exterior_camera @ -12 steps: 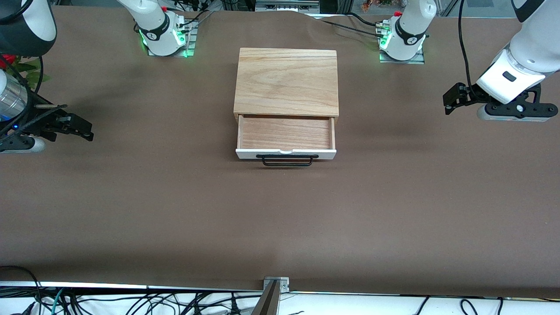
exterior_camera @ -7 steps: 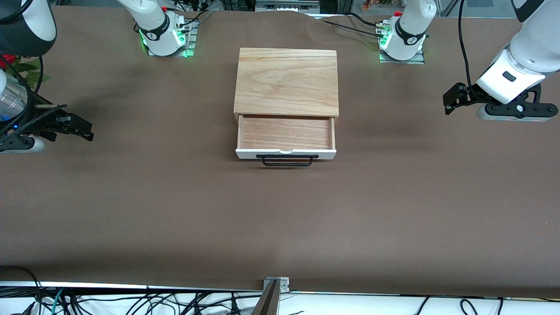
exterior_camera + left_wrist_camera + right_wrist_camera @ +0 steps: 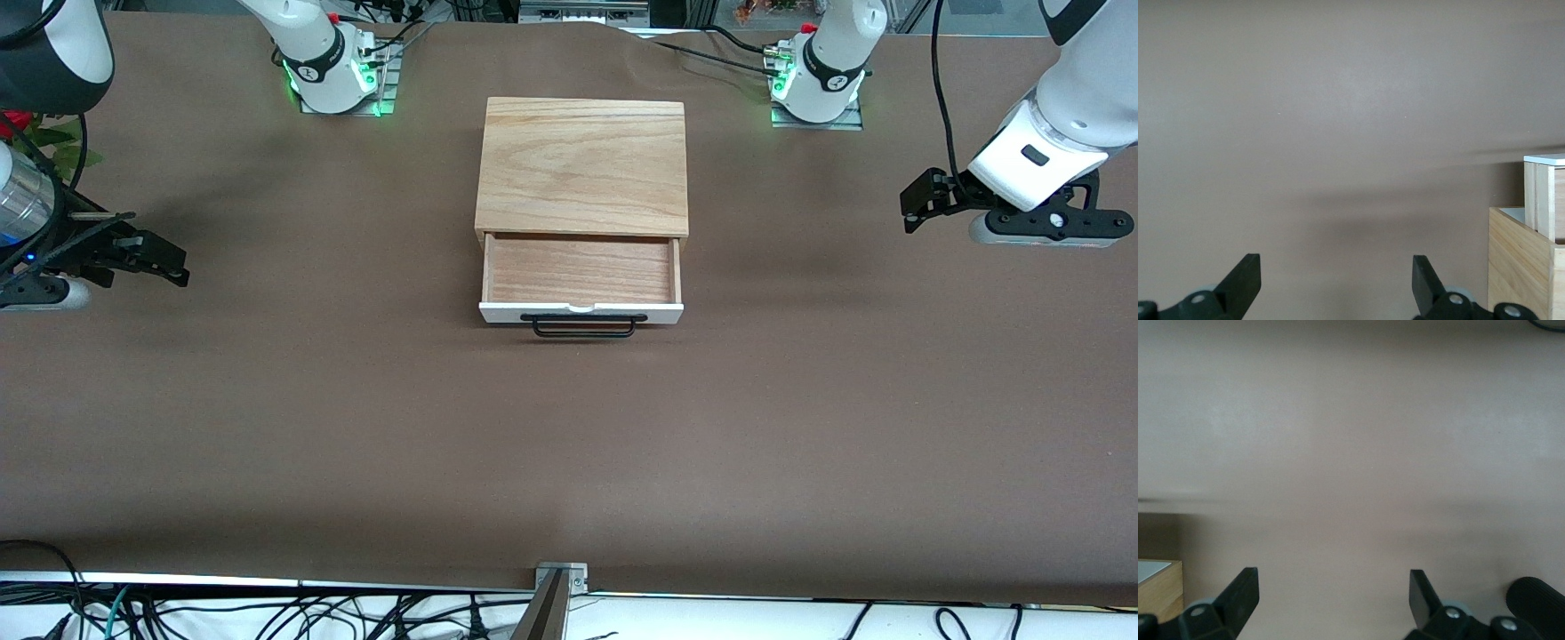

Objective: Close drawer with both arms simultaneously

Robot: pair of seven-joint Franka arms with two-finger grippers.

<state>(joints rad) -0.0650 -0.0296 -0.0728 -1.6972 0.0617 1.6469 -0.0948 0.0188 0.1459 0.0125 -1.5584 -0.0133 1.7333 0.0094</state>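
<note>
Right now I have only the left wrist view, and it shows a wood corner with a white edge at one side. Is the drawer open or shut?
Observer: Open. The drawer is pulled out of the box, and nothing lies in its tray.
Operator: Is anything touching the handle?
Observer: No. The black handle is free. The left gripper hangs over the table toward the left arm's end.
Operator: And the other arm?
Observer: The right gripper hangs over the table toward the right arm's end, its jaws open, well apart from the drawer.
</note>
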